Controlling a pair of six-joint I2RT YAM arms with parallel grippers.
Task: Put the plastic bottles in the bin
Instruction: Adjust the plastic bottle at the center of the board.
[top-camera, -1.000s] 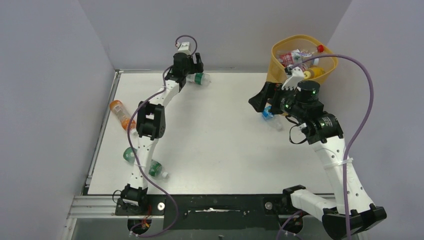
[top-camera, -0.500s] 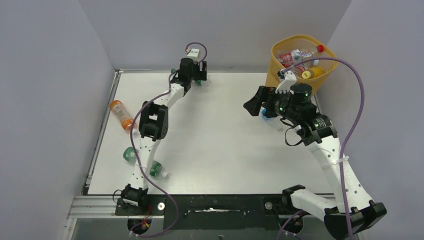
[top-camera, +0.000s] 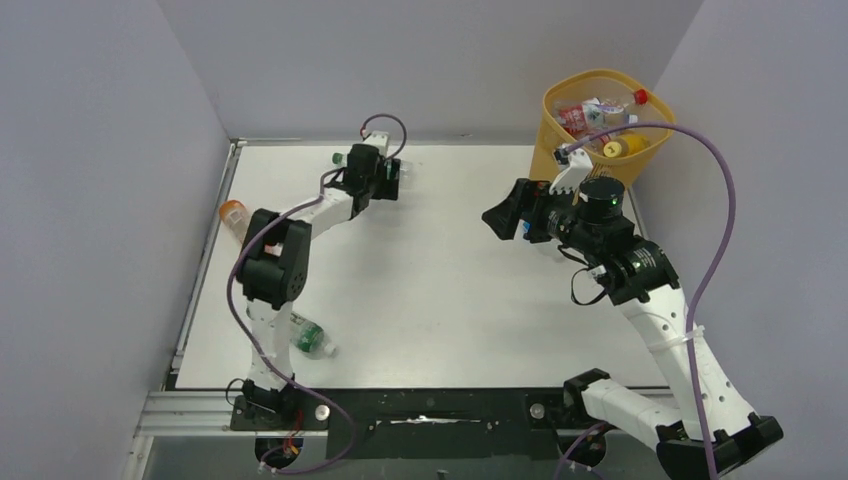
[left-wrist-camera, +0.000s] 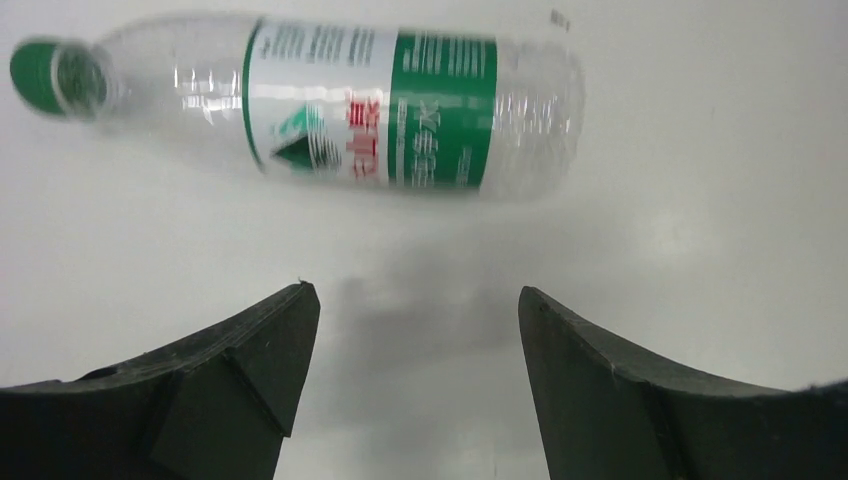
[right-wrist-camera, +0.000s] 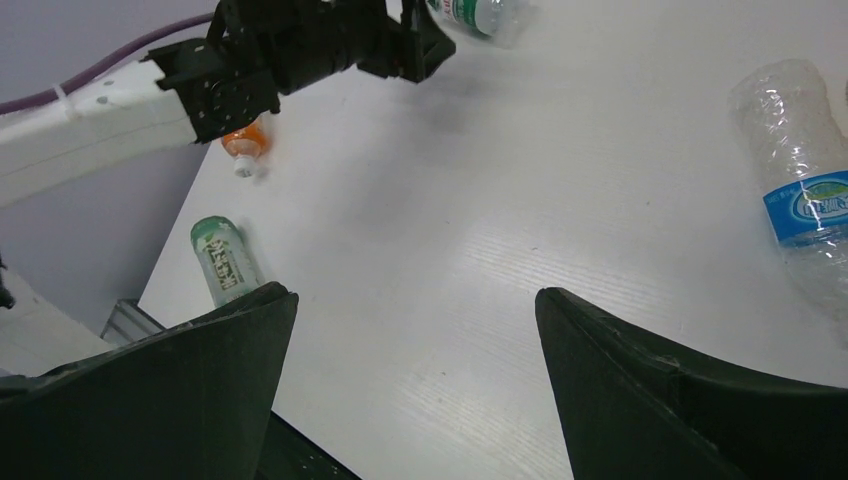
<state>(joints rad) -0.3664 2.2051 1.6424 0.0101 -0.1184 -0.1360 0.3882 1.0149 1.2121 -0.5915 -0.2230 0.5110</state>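
1. The left gripper (left-wrist-camera: 414, 296) has its fingers moderately apart with nothing between them; bare table (left-wrist-camera: 700, 250) shows through the gap
2. Just past its fingertips a clear bottle with a green-and-white label (left-wrist-camera: 370, 105) lies on its side at the far edge of the table, green cap to the left of the wrist view, not touched by either finger
3. The right gripper (right-wrist-camera: 415, 295) stands wide open and empty above the table, with a clear blue-labelled bottle (right-wrist-camera: 800, 190) lying to its right
4. The bin (top-camera: 553, 145) stands at the far right corner, several bottles (top-camera: 590, 115) already inside it
5. An orange bottle (top-camera: 232, 212) lies by the left edge and another green-labelled bottle (top-camera: 312, 338) near the left arm's base
6. Compared with a second ago, the left arm's elbow has swung toward the left edge, now covering most of the orange bottle, and the right gripper has eased slightly away from the bin
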